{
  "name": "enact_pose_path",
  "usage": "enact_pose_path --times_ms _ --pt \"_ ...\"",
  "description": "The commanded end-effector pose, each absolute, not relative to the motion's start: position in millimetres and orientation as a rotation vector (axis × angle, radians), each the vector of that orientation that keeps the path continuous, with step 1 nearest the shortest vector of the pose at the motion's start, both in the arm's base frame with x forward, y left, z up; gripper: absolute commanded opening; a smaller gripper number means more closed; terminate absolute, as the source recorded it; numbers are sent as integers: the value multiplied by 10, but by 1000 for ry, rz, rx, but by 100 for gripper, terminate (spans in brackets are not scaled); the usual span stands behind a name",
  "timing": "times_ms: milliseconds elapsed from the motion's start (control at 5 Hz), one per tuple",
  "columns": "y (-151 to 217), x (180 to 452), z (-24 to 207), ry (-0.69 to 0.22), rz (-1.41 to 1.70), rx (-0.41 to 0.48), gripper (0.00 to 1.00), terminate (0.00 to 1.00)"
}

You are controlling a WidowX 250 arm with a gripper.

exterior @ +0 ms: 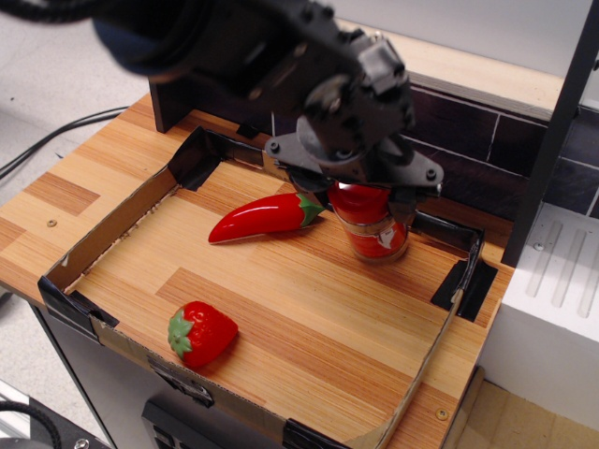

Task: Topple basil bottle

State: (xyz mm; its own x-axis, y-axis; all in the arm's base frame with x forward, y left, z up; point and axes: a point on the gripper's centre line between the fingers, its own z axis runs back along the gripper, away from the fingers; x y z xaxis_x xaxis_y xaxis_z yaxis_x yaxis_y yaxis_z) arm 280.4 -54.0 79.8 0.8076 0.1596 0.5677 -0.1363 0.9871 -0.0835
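The basil bottle (372, 227), a clear jar with a red lid and red label, stands tilted in the back right of the cardboard tray (122, 217), its base toward the right wall. My gripper (360, 192) is bent low over it from the left. The black fingers (404, 198) sit on either side of the lid and hold it. The arm hides the top of the lid.
A red toy chili pepper (262, 217) lies just left of the bottle. A red toy strawberry (200, 333) lies near the tray's front left. A dark tiled back wall (477, 126) and a black post (552, 131) stand behind and to the right.
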Motion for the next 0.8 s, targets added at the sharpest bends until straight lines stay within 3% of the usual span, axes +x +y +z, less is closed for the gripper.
enact_pose_path --times_ms 0,600 --pt "-629 2749 728 -627 119 -75 0 0" --pt "-652 2511 500 -285 148 -107 0 0"
